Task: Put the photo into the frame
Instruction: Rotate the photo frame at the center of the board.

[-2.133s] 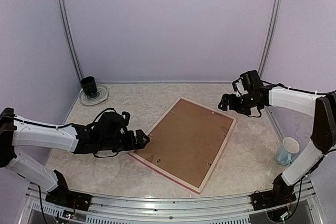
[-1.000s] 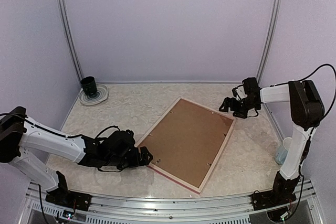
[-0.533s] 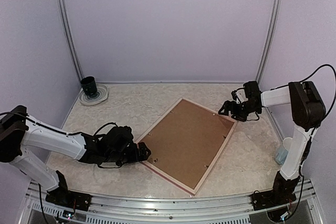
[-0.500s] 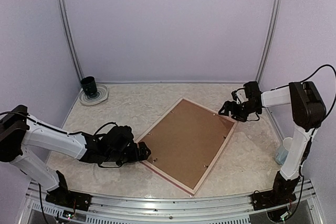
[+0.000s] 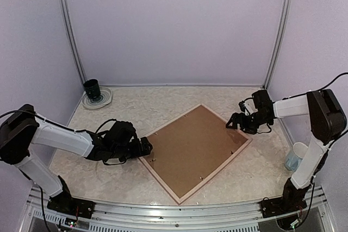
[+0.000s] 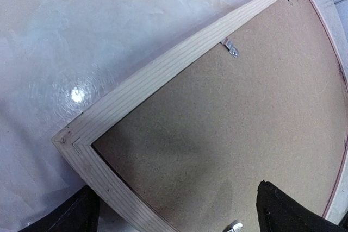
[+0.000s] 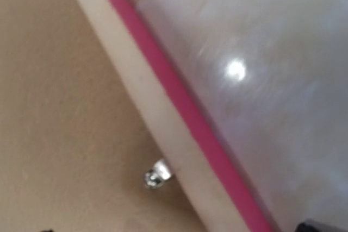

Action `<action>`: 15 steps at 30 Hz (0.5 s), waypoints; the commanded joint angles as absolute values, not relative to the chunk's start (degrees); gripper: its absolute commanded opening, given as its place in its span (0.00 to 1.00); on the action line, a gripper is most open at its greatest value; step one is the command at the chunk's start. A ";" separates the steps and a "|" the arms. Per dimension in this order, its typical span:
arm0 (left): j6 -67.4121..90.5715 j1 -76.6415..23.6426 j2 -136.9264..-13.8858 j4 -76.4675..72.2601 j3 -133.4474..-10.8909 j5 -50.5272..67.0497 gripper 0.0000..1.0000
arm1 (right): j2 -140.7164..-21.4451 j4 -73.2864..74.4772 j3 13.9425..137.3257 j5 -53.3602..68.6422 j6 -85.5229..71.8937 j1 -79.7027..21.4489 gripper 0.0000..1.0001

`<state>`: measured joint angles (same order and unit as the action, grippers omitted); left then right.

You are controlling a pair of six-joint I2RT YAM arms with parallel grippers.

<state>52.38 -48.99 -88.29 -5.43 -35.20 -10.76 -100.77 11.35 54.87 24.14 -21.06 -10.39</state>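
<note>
Black fingers (image 6: pixel 73 220) of the left gripper (image 5: pixel 145 147) stand spread wide and grip nothing. We see them straddling the left corner of the frame (image 5: pixel 160 181), which lies face down in the middle of the table (image 5: pixel 136 111). We judge the main risk here to be a push instead of a grasp. The marbled tabletop looks slick and glossy, so a low finger may shove the thin frame sideways, or wedge under the corner and tip it.

The photo shows in none of our views, so we cannot tell whether it sits under the backing board (image 5: pixel 196 149). Lifting that board blindly could crease a print. At the right corner the right gripper (image 5: pixel 235 121) is likewise spread and empty, with the rim passing between its jaws. If both arms press at once, the frame could spin.

As for materials, the rim is pale, grained wood with a mitred corner. The board is matt brown fibre, flat and rectangular, pinned by small metal turn clips (image 6: pixel 232 49). Our right wrist view, blurred, shows the bright pink outer edge (image 7: pixel 179 99) against the shiny table.
</note>
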 commanded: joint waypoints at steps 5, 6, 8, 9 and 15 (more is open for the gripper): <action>47.03 -44.39 -93.27 -8.57 -40.72 -7.54 0.99 | -96.96 14.24 52.15 25.82 -21.22 -14.73 0.96; 46.57 -43.75 -94.65 -8.68 -41.56 -6.96 0.99 | -96.82 14.13 51.82 25.92 -21.25 -15.07 0.96; 45.61 -42.49 -96.73 -9.17 -43.07 -5.74 0.99 | -96.57 13.98 51.08 26.01 -21.38 -15.71 0.96; 45.03 -41.85 -97.62 -9.44 -44.07 -5.34 0.99 | -96.47 13.85 50.73 26.02 -21.43 -16.03 0.96; 43.22 -37.38 -103.62 -10.01 -50.01 -1.49 0.99 | -94.11 14.05 49.03 26.07 -21.53 -17.50 0.96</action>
<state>45.19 -38.85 -99.77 -6.72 -46.46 -9.91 -96.40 13.04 50.63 21.39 -20.84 -14.55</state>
